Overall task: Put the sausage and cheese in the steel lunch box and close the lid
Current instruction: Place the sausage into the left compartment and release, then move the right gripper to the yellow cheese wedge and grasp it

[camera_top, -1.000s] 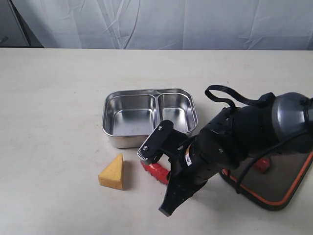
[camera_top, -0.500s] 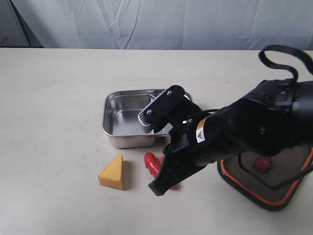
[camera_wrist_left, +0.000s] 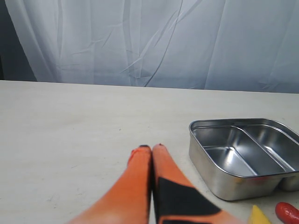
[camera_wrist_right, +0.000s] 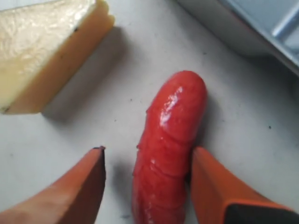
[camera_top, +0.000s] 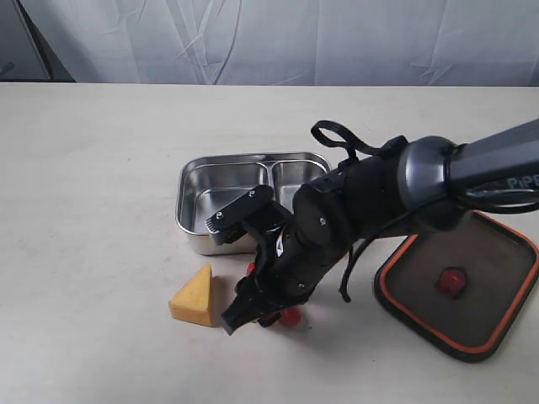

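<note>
The red sausage (camera_wrist_right: 169, 144) lies on the table between the fingers of my right gripper (camera_wrist_right: 148, 150), which is open. One finger (camera_wrist_right: 219, 186) touches its side; the other (camera_wrist_right: 74, 191) stands off with a gap. From outside, the right gripper (camera_top: 232, 282) covers most of the sausage (camera_top: 290, 316). The yellow cheese (camera_top: 194, 296) wedge lies just to its left. The steel lunch box (camera_top: 192, 220) stands empty behind them. The dark lid (camera_top: 488, 278) rests flat at the right. My left gripper (camera_wrist_left: 152, 147) is shut and empty, short of the steel lunch box (camera_wrist_left: 219, 177).
A white curtain (camera_top: 269, 38) hangs behind the pale table (camera_top: 93, 185). My right arm (camera_top: 379, 198) reaches over the box's near right corner. In the left wrist view, the cheese tip (camera_wrist_left: 259, 215) and sausage end (camera_wrist_left: 288, 212) show at the frame edge.
My right arm has swung left, so its open fingers now straddle the sausage close to the cheese. The lid is more exposed. The sausage has shifted and turned a little; the cheese and box have stayed put.
</note>
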